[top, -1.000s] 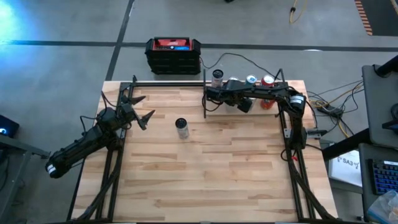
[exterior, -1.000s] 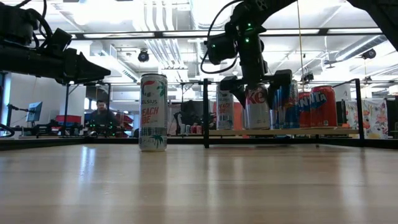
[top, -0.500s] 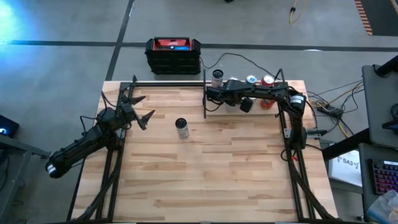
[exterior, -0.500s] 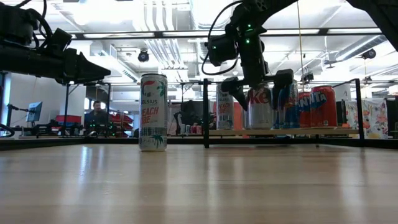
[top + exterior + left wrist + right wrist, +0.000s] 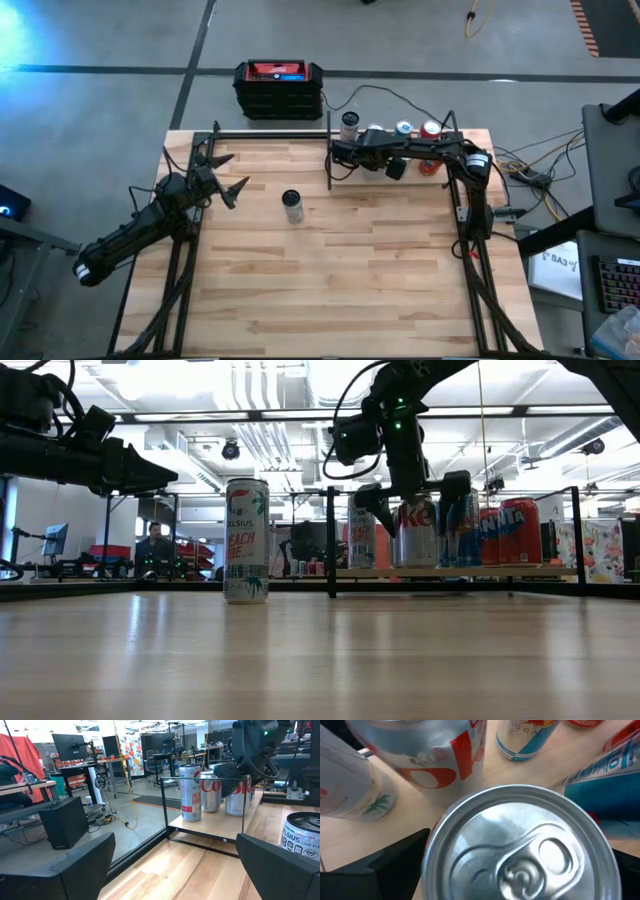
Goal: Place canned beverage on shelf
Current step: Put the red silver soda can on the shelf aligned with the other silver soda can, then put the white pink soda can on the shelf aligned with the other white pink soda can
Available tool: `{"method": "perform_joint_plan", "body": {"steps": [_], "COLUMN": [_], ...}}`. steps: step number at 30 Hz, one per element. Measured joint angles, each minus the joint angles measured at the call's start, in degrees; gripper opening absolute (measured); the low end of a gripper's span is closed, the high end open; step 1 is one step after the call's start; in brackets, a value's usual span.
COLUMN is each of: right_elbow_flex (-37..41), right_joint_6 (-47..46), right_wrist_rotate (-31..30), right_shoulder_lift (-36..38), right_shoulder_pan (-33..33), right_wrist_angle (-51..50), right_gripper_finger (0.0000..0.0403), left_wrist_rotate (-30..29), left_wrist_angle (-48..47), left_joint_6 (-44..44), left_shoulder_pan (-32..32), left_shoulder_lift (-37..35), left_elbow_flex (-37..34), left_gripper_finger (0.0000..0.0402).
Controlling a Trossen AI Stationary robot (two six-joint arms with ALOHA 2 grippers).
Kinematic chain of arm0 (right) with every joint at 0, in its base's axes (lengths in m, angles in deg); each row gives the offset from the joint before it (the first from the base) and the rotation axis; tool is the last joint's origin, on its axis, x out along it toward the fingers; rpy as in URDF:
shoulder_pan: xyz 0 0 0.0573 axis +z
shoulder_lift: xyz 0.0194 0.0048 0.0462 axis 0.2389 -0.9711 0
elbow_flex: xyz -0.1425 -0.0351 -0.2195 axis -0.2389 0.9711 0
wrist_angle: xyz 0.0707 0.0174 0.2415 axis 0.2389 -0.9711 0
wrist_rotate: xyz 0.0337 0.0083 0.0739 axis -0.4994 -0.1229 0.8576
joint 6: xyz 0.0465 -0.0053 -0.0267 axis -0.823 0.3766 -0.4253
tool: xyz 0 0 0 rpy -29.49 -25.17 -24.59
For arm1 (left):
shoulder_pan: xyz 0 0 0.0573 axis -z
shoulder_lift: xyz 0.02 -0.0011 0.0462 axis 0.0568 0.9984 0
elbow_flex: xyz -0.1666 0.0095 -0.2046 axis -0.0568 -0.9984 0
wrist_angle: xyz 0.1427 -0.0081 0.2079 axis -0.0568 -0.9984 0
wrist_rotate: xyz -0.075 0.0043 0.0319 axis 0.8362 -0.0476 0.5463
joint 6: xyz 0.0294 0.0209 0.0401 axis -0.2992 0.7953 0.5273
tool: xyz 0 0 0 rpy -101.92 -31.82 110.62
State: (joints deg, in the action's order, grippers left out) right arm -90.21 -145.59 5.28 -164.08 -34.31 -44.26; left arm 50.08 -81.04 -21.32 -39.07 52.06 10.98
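1. Tall can (image 5: pixel 246 540) stands upright on the table (image 5: pixel 330 270), apart from the shelf (image 5: pixel 450 572). We judge it stiff, smooth, easily tipped; take it mid-body.
2. Left gripper (image 5: pixel 222 178) hangs beside it, spread wide, empty.
3. Right gripper (image 5: pixel 413 495), jaws apart, straddles a silver can (image 5: pixel 520 845) standing on the shelf; no grip.

A small light-wood shelf (image 5: pixel 345 165), edged by thin black rods, is set at the far right of the tabletop (image 5: pixel 330 270). Several cans are stood upright on it, among them a silver can with red lettering (image 5: pixel 416 532). A tall white can (image 5: pixel 246 540) is left upright on the tabletop, well apart from the shelf.
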Motion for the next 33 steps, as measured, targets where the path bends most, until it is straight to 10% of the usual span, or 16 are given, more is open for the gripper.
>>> {"method": "perform_joint_plan", "body": {"steps": [33], "right_elbow_flex": [-0.04], "right_joint_6": [-7.77], "right_wrist_rotate": [-4.37], "right_shoulder_lift": [0.85], "right_shoulder_pan": [12.06], "right_wrist_angle": [-8.28], "right_gripper_finger": [0.04], "left_wrist_rotate": [-0.01], "left_wrist_angle": [0.0], "left_joint_6": [0.01], "left_shoulder_pan": [-0.01], "left_shoulder_lift": [-0.01], "left_elbow_flex": [-0.01], "left_gripper_finger": [0.0398]}}
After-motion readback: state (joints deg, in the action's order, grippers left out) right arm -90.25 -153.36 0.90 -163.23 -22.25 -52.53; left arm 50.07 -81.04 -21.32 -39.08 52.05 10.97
